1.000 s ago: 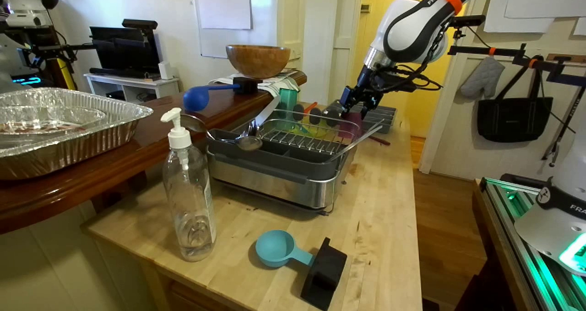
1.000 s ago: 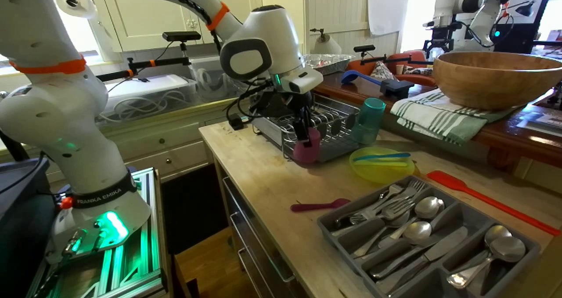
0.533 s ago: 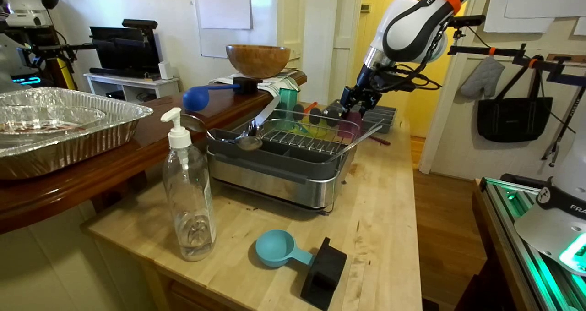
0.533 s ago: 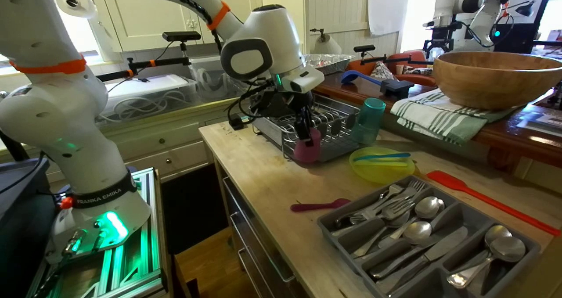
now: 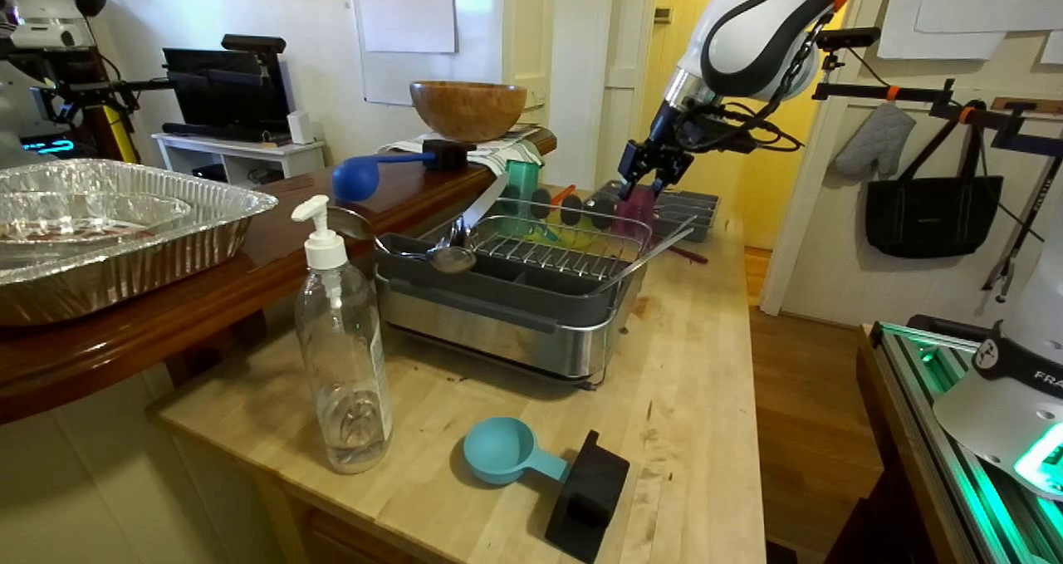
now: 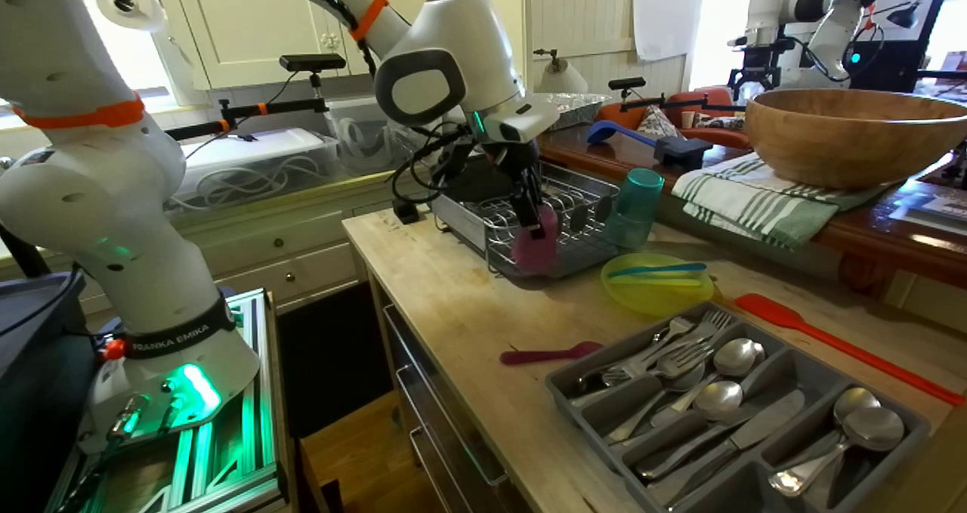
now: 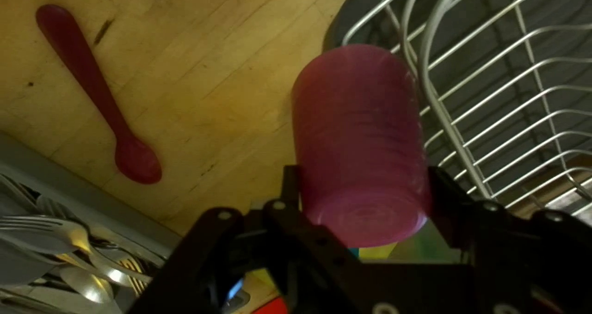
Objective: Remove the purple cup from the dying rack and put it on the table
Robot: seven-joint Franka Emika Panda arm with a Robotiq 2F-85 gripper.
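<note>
Wrist view: black two-fingered claw [image 7: 363,177] grasping purple cylindrical plastic cup [image 7: 358,115] by its sides, not yet set down.
In both exterior views cup is at the end of the grey-and-steel wire drying rack [image 5: 498,331], in from the long edge of the pale wooden table [image 6: 446,294] nearest the white robot base [image 6: 170,362]; rack contact unclear. Cup tilted, looks base-up, presumably for draining; grip near base probably keeps claw clear of rack. Pinkish, faint rings, paler base; mouth hidden.
</note>
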